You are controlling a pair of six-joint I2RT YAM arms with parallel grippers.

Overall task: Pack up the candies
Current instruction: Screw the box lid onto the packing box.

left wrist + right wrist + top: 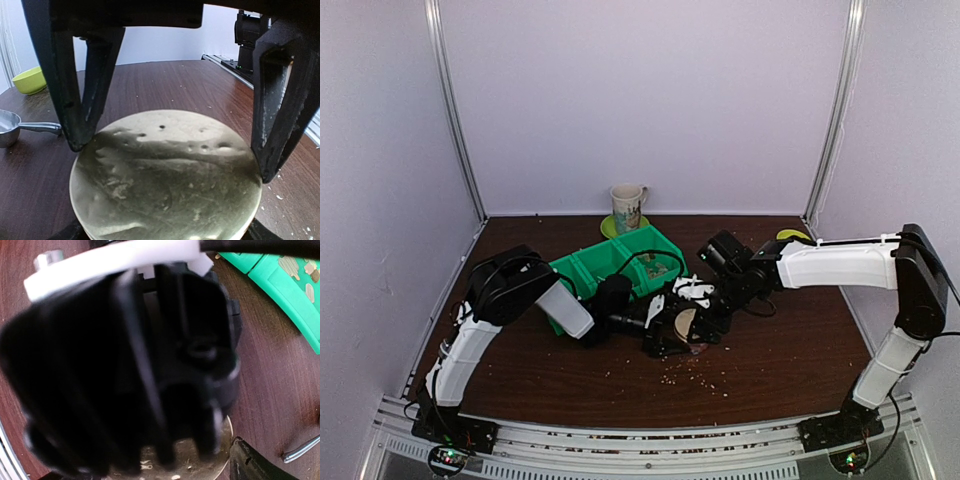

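A round tan jar lid (pixel 165 180) fills the left wrist view. My right gripper straddles it, with both fingertips against its rim. In the top view the lid (pixel 686 322) sits mid-table between my left gripper (pixel 658 328) and my right gripper (pixel 700 300), which has its fingers on either side of it. The right wrist view is mostly blocked by the blurred black body of the left gripper; only a part of the lid (pixel 227 447) shows, and my right fingertips show at the bottom, on either side of it. Tiny loose candies (pixel 695 376) lie scattered on the table in front, and some lie in the green bin (pixel 295 267).
A green divided bin (pixel 582 266) stands behind the grippers. A mug (pixel 628 206) on a green saucer is at the back. A yellow-green bowl (pixel 29 80) and a metal scoop (pixel 12 127) lie to the right of the lid.
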